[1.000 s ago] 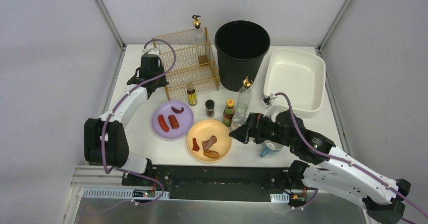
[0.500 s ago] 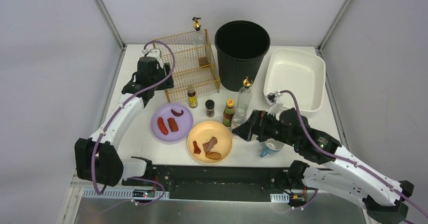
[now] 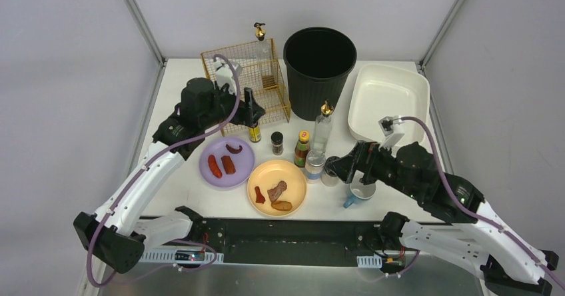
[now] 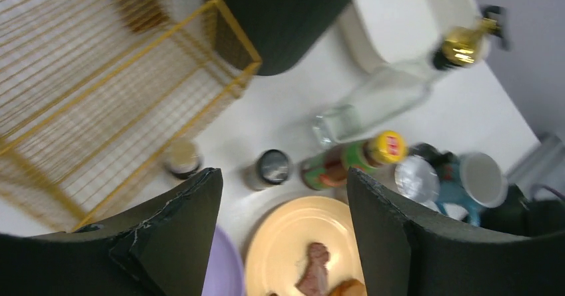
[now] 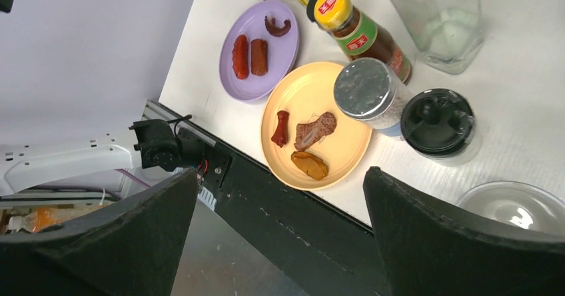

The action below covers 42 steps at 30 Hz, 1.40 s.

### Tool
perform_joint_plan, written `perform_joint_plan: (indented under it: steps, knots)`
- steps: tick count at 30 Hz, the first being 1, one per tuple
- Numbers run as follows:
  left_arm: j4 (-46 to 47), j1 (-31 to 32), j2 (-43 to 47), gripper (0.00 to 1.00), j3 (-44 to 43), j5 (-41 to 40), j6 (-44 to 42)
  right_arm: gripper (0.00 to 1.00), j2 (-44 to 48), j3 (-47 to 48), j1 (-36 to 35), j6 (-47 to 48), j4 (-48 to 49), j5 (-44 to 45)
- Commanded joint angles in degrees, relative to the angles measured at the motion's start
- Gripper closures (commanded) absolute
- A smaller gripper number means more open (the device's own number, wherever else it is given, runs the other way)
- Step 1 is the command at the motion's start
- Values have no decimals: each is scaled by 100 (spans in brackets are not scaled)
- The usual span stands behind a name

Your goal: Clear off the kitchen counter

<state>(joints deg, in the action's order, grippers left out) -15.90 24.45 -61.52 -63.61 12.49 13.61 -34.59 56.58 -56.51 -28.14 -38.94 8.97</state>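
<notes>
While both arms reach out over the middle of the scene, the white surface (image 3: 192,193) lies under everything, with a black rail (image 3: 293,233) along its near edge.

Back row: gold wire rack (image 3: 273,99) left of centre, black bin (image 3: 318,69) just right of it, white tub (image 3: 390,103) at far right. A glass bottle with gold pourer (image 3: 261,46) stands at the rack's back corner; whether it is inside or behind the rack I cannot tell.

Middle row, left to right: small yellow-labelled bottle (image 3: 254,132) just in front of the rack; dark-lidded spice jar (image 3: 276,143); yellow-capped sauce bottle (image 3: 302,148); tall clear bottle (image 3: 322,129), also with a gold pourer. A silver-lidded jar (image 3: 314,165) and a black-lidded jar (image 3: 330,176) sit side by side just in front of the sauce bottle. A blue mug (image 3: 360,193) is partly covered by the right arm.

Front row: purple plate (image 3: 245,164) with three dark red pieces; yellow plate (image 3: 276,173) just beside it with three pieces of food.

Left fingers (image 4: 170,243): parted with a clear gap, nothing between them, holding nothing. They hover at the rack's front, above the small yellow-labelled bottle.

Right fingers (image 5: 460,243): spread wide and empty. The wrist view looks down between them onto the yellow plate and the two lidded jars; from above, the tips sit near the black-lidded jar.
</notes>
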Motion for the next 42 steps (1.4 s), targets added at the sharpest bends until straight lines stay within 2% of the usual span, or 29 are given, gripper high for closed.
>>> perform_joint_plan:
  steps: [1, 4, 8, 13, 14, 16, 18, 26, 33, 42]
  knots:
    - [28, 871, -146, 30, -559, 623, 5, 1, 72, 468, -35, 203, -633, 426]
    - [97, 1338, -495, 28, -768, 524, -41, 1, 99, 618, -35, 189, -807, 487]
    - [255, 1890, -879, 20, -884, 199, -286, 1, 193, 760, -34, 158, -964, 538]
    - [1091, 2273, -1046, 20, -560, -124, -518, 1, 245, 977, -30, 160, -1284, 550]
    - [1377, 2321, -1061, 17, -439, -188, -539, 1, 272, 1004, -35, 160, -1327, 593]
    - [1948, 2417, -1113, 5, -187, -346, -595, 1, 361, 1011, -32, 141, -1370, 669]
    - [2428, 2485, -1207, 1, -16, -385, -624, 1, 462, 973, -31, 140, -1343, 713]
    - [3280, 2625, -1850, 1, 37, -526, -830, 1, 485, 993, -28, 103, -1315, 676]
    - [3533, 2628, -2415, 1, -265, -542, -868, 1, 498, 932, -34, 94, -1241, 636]
    - [4225, 2627, -2882, 6, -355, -559, -722, 1, 456, 823, -34, 90, -1102, 548]
